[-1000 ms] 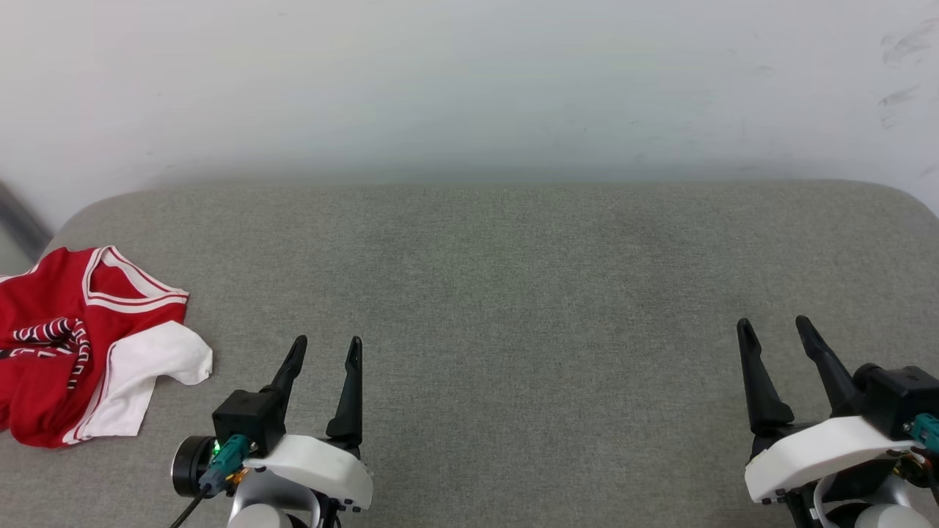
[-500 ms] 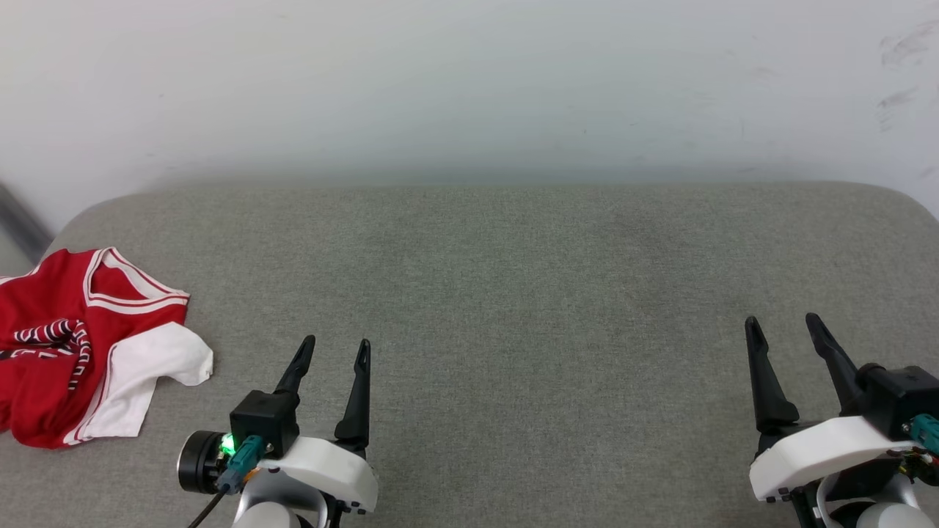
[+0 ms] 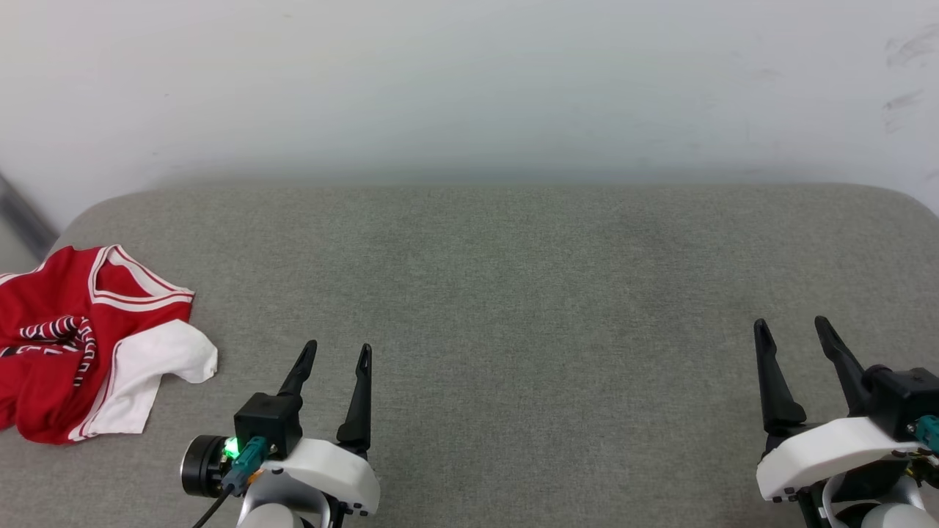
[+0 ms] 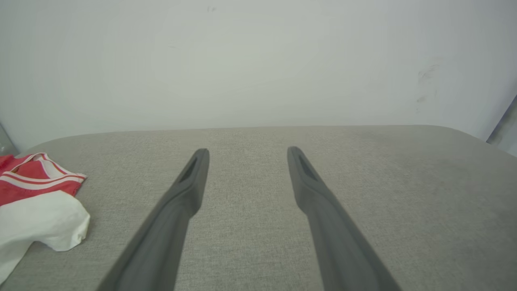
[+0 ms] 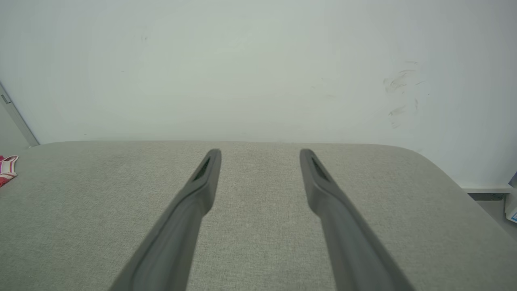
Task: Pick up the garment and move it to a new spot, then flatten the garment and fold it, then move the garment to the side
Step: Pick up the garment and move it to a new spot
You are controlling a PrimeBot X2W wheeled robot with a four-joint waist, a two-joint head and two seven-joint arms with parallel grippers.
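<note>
The garment [image 3: 81, 345] lies crumpled at the left edge of the grey cushioned surface [image 3: 513, 293]: red with a white sleeve and white-and-red striped trim. The left wrist view catches its sleeve and collar [image 4: 36, 202] at the far left, and the right wrist view a small corner of the garment [image 5: 7, 167]. My left gripper [image 3: 337, 350] stands open over the surface, to the right of the garment and apart from it, nothing between its fingers. My right gripper [image 3: 791, 327] hovers open and empty at the lower right. Both pairs of fingers point toward the wall.
A plain white wall [image 3: 469, 81] rises behind the surface, with faint scuff marks at its right. The surface has rounded far corners; its left edge runs under the garment. A dark strip [image 3: 22, 216] shows at the far left beyond the corner.
Both grippers have drifted slightly right and toward the near edge. The garment lies as before, and both grippers have stayed open.
</note>
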